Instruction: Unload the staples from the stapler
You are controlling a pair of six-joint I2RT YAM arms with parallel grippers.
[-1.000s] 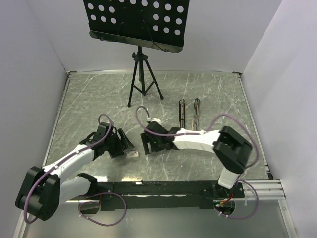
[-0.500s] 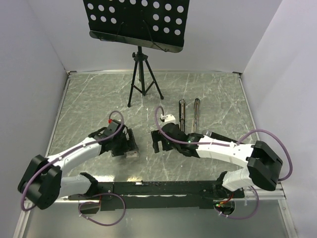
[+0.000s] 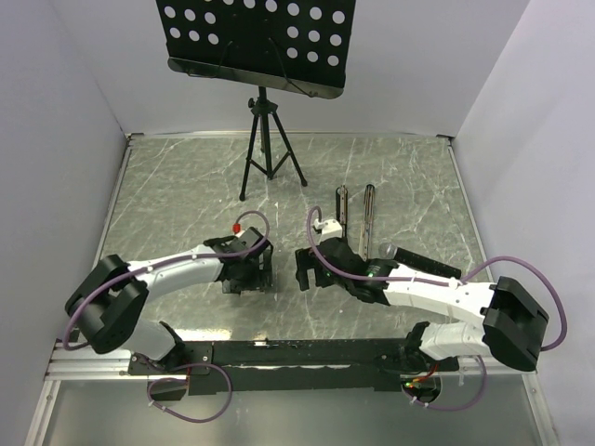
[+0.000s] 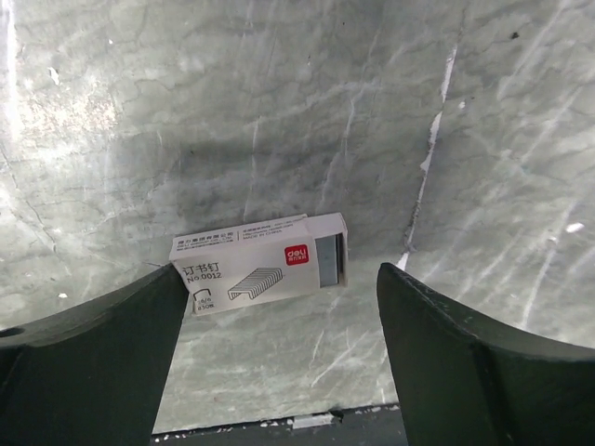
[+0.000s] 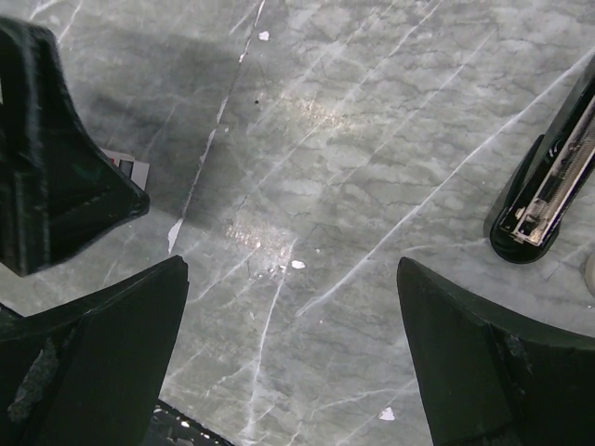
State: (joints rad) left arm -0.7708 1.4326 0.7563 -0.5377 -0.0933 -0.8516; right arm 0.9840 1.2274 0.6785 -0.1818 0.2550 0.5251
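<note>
The staples are a small white box (image 4: 260,263) lying flat on the marble table, with silvery staples showing at its open right end. My left gripper (image 4: 281,274) is open and straddles the box, with the left finger (image 4: 112,353) close to the box's left end. In the top view the left gripper (image 3: 253,274) hides the box. The stapler lies opened as two narrow dark bars (image 3: 342,216) further back, and its end shows in the right wrist view (image 5: 544,181). My right gripper (image 3: 305,269) is open and empty over bare table (image 5: 293,269).
A black tripod (image 3: 270,163) carrying a perforated music stand (image 3: 256,37) stands at the back. The table's black front rail (image 4: 279,432) lies just below the left gripper. White walls enclose the table on three sides. The left gripper's finger (image 5: 51,158) shows in the right wrist view.
My left gripper has moved right and now sits over the staples box. My right gripper has shifted right, closer to the stapler, with its arm folding back.
</note>
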